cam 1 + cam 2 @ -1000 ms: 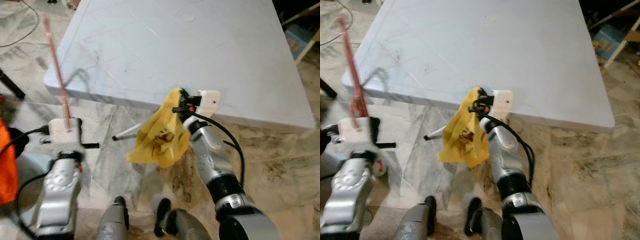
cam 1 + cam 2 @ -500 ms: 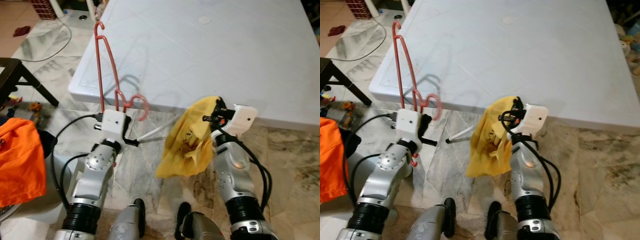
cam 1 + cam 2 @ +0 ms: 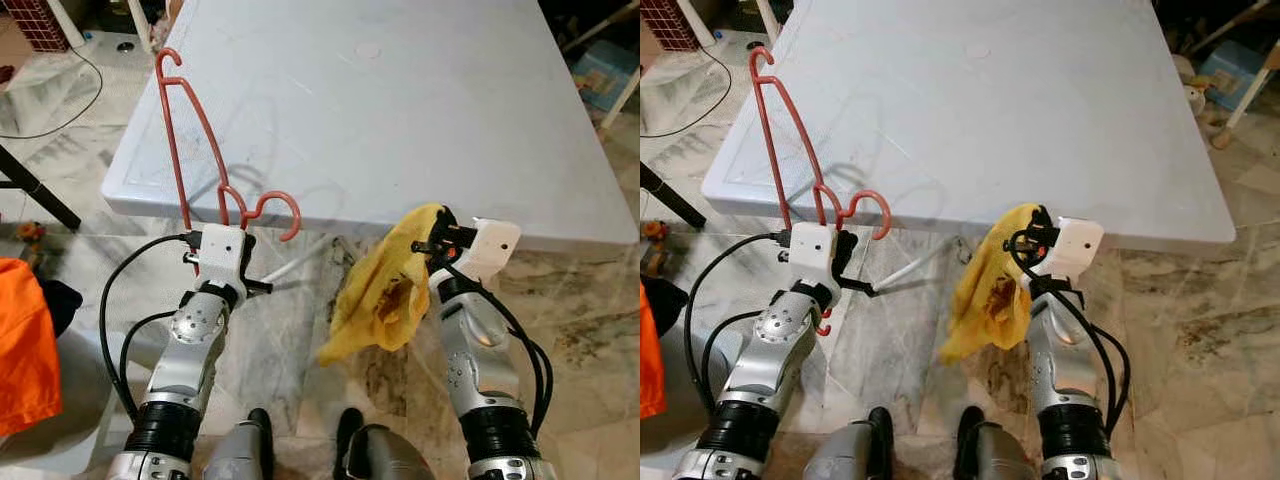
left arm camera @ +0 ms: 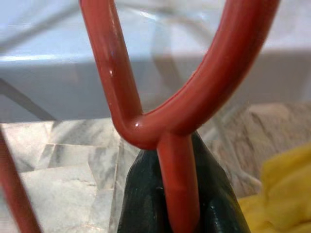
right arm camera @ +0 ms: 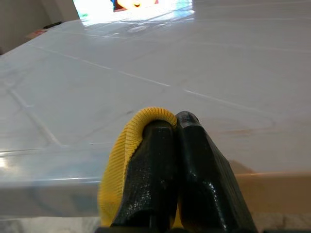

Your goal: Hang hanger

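Observation:
A red plastic hanger [image 3: 196,140] stands up from my left gripper [image 3: 236,224], which is shut on it just below the fork near the hook [image 3: 272,207]. The left wrist view shows the red bar [image 4: 175,184] clamped between the black fingers [image 4: 141,204]. My right gripper [image 3: 440,222] is shut on a yellow garment [image 3: 380,295] that hangs down beside the arm at the near edge of the white table [image 3: 420,110]. In the right wrist view yellow fabric [image 5: 129,145] wraps over one black finger [image 5: 150,170].
An orange cloth [image 3: 20,345] lies at the far left over a pale tub. A black chair leg [image 3: 30,185] and a cable [image 3: 55,95] are to the left of the table. A white rod [image 3: 295,265] lies under the table edge.
The camera has shifted, so the table sits more centred and the orange cloth has slid toward the left edge. Both grippers keep their holds; the hanger stands much as before.

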